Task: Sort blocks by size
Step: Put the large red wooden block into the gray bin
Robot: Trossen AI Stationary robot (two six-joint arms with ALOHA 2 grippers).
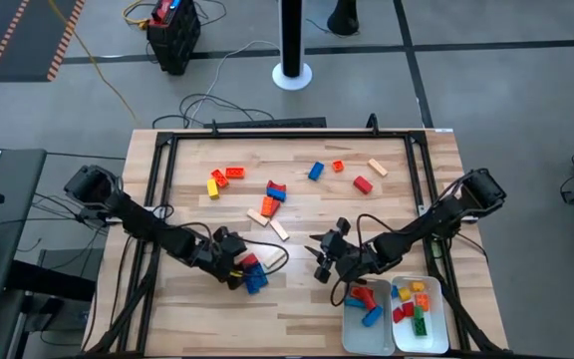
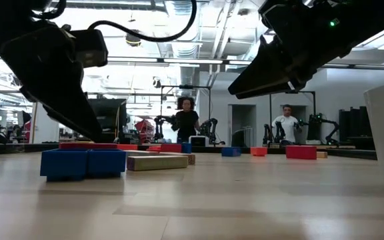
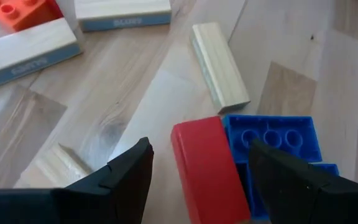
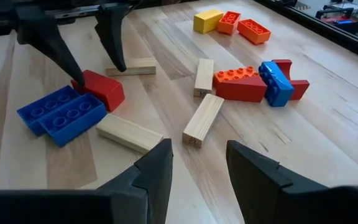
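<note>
Left gripper point(image 1: 235, 271): low over the desk point(image 1: 297, 299) at its near-left part, jaws apart and straddling a red block point(image 3: 209, 167) without clamping it.
Red block: lies flat on the desk, touching the blue blocks point(image 1: 256, 280) beside it (two blue ones side by side in the right wrist view).
Right gripper point(image 1: 324, 261): hovering over the middle of the desk, jaws apart, nothing between them.
Tan blocks point(image 4: 202, 119): several lie between the two grippers, apart from one another.
Middle cluster point(image 1: 273, 194): red, orange and blue blocks bunched together.
Far blocks: yellow and orange pair point(image 1: 223, 180) at the left, blue, orange, red and tan ones scattered at the right.
Trays point(image 1: 395, 342): two white ones at the near-right corner, the left holding red and blue blocks, the right holding small mixed colours.
Background: two people stand in the room (low view).
</note>
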